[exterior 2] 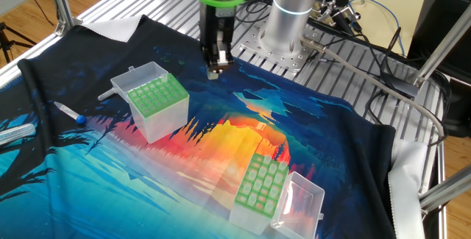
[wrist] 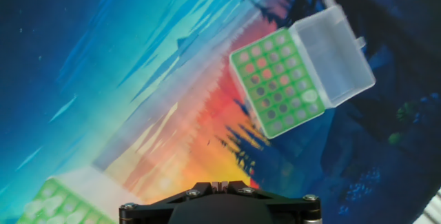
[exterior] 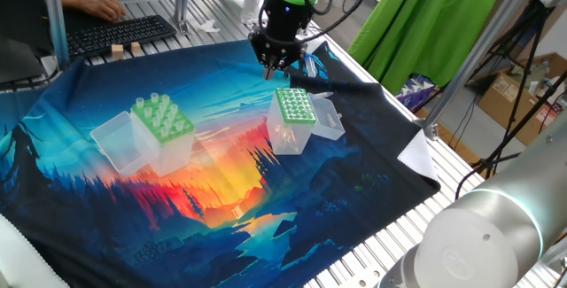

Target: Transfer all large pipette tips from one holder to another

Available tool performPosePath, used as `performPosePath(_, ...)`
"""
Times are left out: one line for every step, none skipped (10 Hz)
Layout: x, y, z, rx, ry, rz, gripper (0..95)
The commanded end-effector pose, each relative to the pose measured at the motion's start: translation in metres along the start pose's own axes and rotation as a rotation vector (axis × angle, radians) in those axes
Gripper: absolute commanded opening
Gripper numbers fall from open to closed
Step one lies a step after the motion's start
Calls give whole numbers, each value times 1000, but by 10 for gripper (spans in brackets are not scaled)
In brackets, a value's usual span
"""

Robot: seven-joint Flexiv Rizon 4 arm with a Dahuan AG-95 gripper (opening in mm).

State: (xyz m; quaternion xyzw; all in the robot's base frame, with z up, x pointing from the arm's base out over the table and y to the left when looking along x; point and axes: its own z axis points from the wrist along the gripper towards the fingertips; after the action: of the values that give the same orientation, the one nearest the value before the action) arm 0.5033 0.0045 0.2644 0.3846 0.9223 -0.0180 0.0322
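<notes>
The gripper (exterior 2: pixel 214 68) hangs above the printed cloth (exterior: pixel 221 173), pointing straight down with its jaws closed on nothing, over the middle of the cloth. The two boxes stand well apart, with a wide bare stretch of cloth between them.

In one fixed view, the holder with the light-green wide-holed top (exterior: pixel 163 121) stands at the left, its clear lid (exterior: pixel 120 142) lying open beside it; several large pipette tips (exterior: pixel 155 104) stand upright in its holes.

The box with the finely holed green top (exterior: pixel 295 107) sits nearer the gripper, toward the cloth's right edge, its lid (exterior: pixel 325 120) folded open to the right.
</notes>
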Motion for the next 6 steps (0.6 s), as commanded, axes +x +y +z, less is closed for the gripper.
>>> performPosePath(-1, 0, 0, -18, 8, -29, 0)
performPosePath(-1, 0, 0, -19, 14, -46, 0)
performPosePath(-1, 0, 0, -60, 58, -48, 0)
performPosePath(-1, 0, 0, -83, 90, -54, 0)
performPosePath(-1, 0, 0, -83, 94, -64, 0)
performPosePath(-1, 0, 0, -56, 71, -52, 0)
